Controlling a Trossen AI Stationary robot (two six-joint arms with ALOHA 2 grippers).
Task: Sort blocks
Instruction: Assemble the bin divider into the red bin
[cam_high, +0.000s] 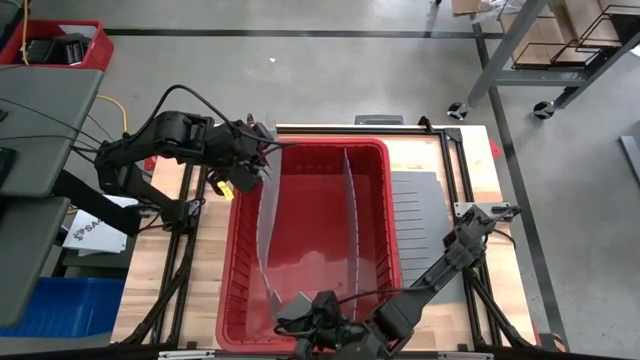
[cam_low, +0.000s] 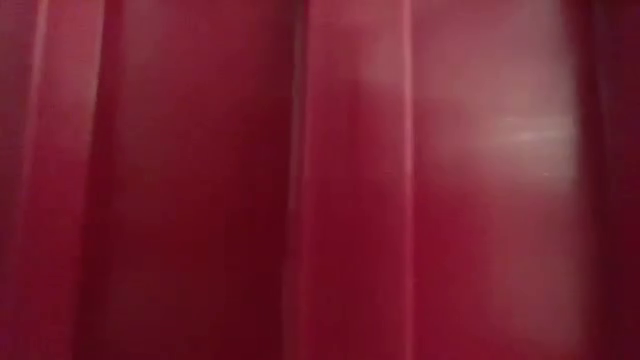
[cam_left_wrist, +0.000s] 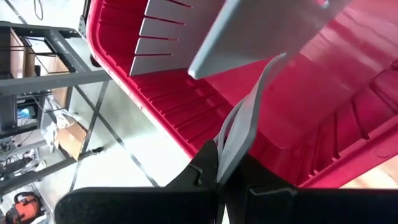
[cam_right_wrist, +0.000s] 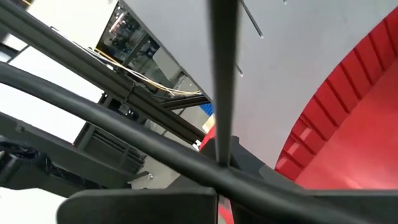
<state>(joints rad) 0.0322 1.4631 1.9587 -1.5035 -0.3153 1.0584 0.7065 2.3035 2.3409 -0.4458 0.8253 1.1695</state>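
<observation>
We see both grippers' fingers pinching one curved grey slotted divider sheet inside the large red plastic bin: left gripper at the far end, right gripper at the near end.

Bin: large red plastic bin on the wooden table.
Dividers: two grey sheets standing on edge inside the bin, one curved, one straighter.
Spare sheet: flat grey slotted sheet lying beside the bin.
Floor: blue crate beside the table.
</observation>
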